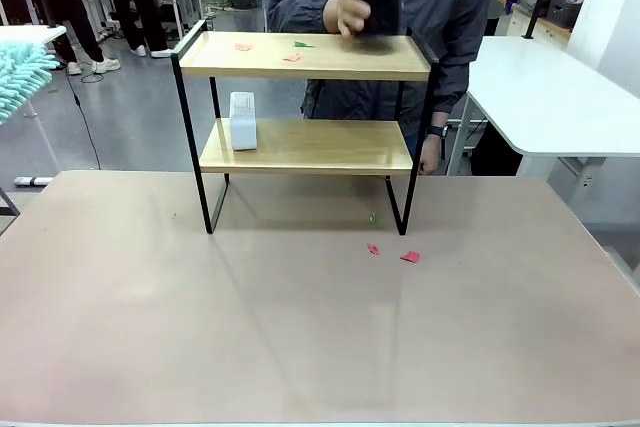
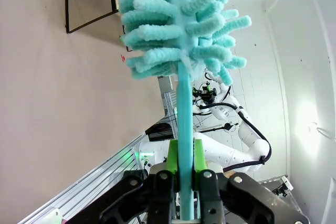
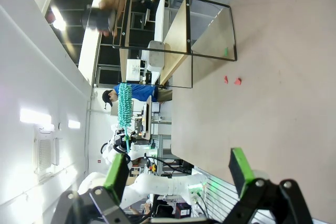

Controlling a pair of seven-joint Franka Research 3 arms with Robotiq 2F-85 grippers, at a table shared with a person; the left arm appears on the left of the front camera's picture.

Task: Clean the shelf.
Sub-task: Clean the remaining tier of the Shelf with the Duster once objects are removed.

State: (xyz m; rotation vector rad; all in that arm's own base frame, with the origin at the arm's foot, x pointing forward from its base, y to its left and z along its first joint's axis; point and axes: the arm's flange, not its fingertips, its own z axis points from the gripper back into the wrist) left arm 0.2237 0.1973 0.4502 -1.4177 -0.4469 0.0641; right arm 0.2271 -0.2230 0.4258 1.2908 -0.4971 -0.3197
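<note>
Shelf (image 1: 305, 59) stands upright toward 12 o'clock on the table (image 1: 300, 347), far side, legs on the tabletop. Coloured paper scraps (image 1: 292, 57) lie on the top board. White box (image 1: 242, 119) sits at the 9 o'clock end of the lower board. More scraps (image 1: 410, 257) lie on the table just in front of the 3 o'clock legs.

Person's hand (image 1: 348, 7) is over the top board with a dark object (image 1: 378, 2), blurred, can't tell what.

Left gripper (image 2: 185, 157) is clamped tight on the handle of a teal duster (image 2: 178, 19), fluffy head up and well apart from the shelf. Its head pokes in at 9 o'clock in the front view. Right gripper (image 3: 178, 170) has jaws spread wide, nothing between them.

Handling, as a guess: the shelf looks light and rigid, with thin wire legs, so it is likely to slide or tip under a sideways push. Sweep lightly with the soft head. If steadying is needed, take a black frame upright, not the board edge. Scraps are featherweight and will scatter.
</note>
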